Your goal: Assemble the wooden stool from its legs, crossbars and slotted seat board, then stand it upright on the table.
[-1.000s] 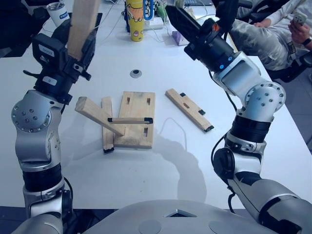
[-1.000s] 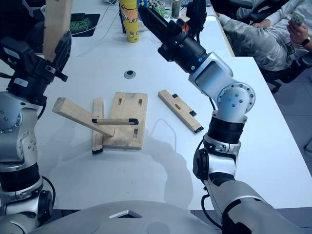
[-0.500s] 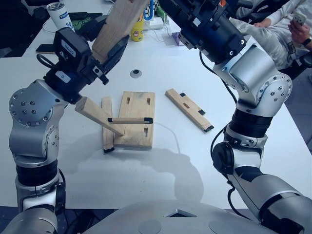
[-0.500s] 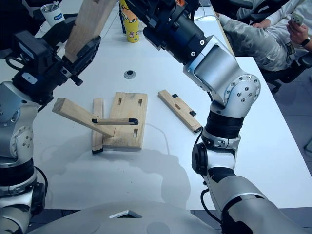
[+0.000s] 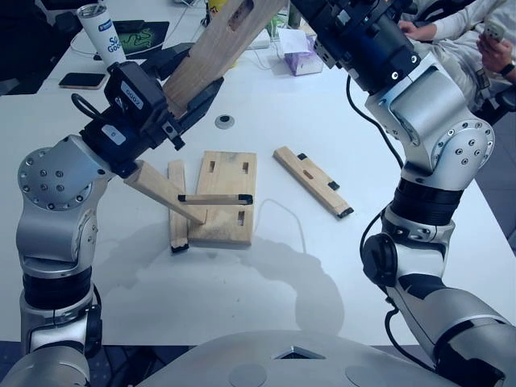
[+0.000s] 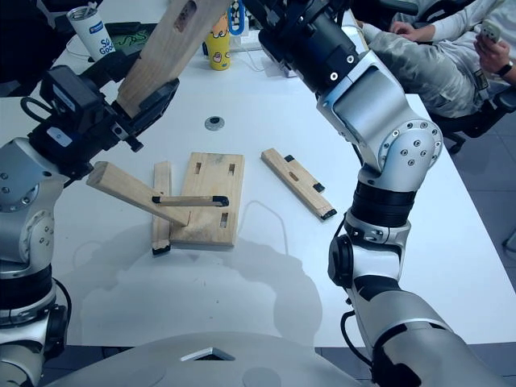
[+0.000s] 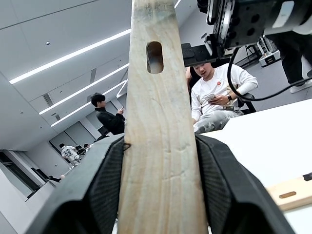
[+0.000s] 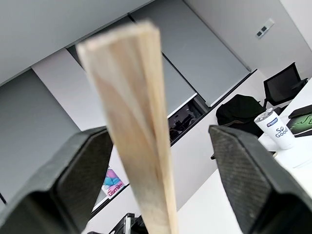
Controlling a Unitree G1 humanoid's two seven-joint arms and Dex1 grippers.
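Observation:
My left gripper [image 5: 173,87] is shut on a wooden leg [image 5: 218,48] with an oval slot, held high and tilted toward the back right. The leg's upper end [image 8: 131,112] lies between the wide-apart fingers [image 8: 83,180] of my open right gripper [image 8: 163,185], which do not touch it. In the left wrist view the leg [image 7: 158,146] sits clamped between the pads [image 7: 109,190]. On the table lies the slotted seat board [image 5: 227,169]. A thick leg [image 5: 161,189] stands up from it, and a thin crossbar [image 5: 214,198] sticks out from that leg over the board. Another piece [image 5: 177,211] lies beside its left edge, and a leg [image 5: 312,181] lies to the right.
At the back of the table stand a white cup [image 5: 99,24], a phone [image 5: 80,80], a yellow bottle [image 6: 219,44] and a tissue box [image 5: 300,61]. A cable grommet [image 5: 225,122] sits behind the board. A seated person is at the back right.
My left gripper has swung the leg from upright to a lean toward the right. My right gripper has risen and opened, so its open fingers now straddle the leg's upper end.

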